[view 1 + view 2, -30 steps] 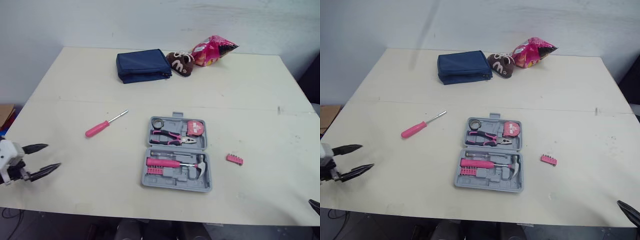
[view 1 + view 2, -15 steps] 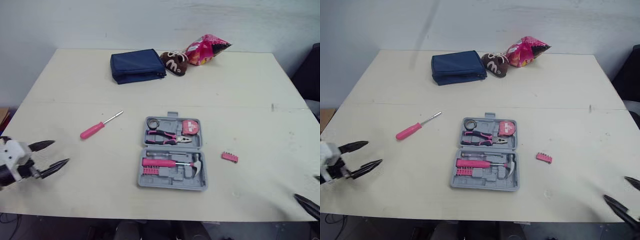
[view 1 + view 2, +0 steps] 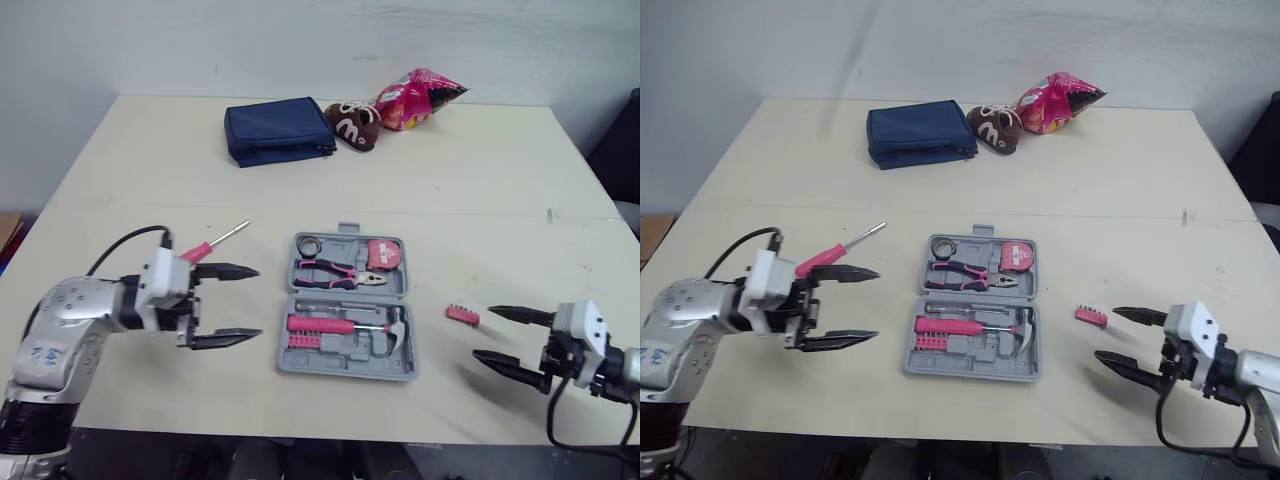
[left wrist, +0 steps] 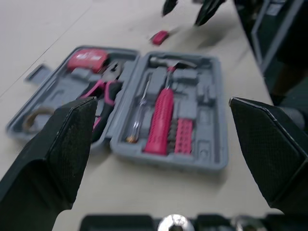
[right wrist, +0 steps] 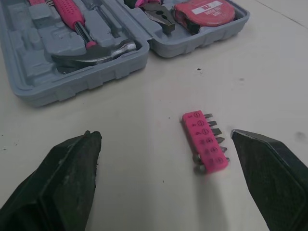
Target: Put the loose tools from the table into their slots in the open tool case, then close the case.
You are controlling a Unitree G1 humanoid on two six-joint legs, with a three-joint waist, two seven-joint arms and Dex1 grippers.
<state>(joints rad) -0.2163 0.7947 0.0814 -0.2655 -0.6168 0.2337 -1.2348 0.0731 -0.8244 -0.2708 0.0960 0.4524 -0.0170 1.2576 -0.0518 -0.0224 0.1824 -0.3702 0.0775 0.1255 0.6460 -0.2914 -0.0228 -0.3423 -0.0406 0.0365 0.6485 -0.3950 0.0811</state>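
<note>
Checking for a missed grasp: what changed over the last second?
The left gripper swung in from the left to beside the pink screwdriver, open. The right gripper came in from the lower right toward the pink bit holder, open. Nothing grasped. Screwdriver, bit holder and tool case stayed put.

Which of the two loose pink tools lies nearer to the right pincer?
The small pink bit holder, just before the right pincer; the screwdriver lies left of the case.

matt grey plastic tool case (image 3: 350,320), glossy metal hammer head (image 5: 96,52), blue cloth pouch (image 3: 279,130), crinkly foil snack bag (image 3: 420,98).
</note>
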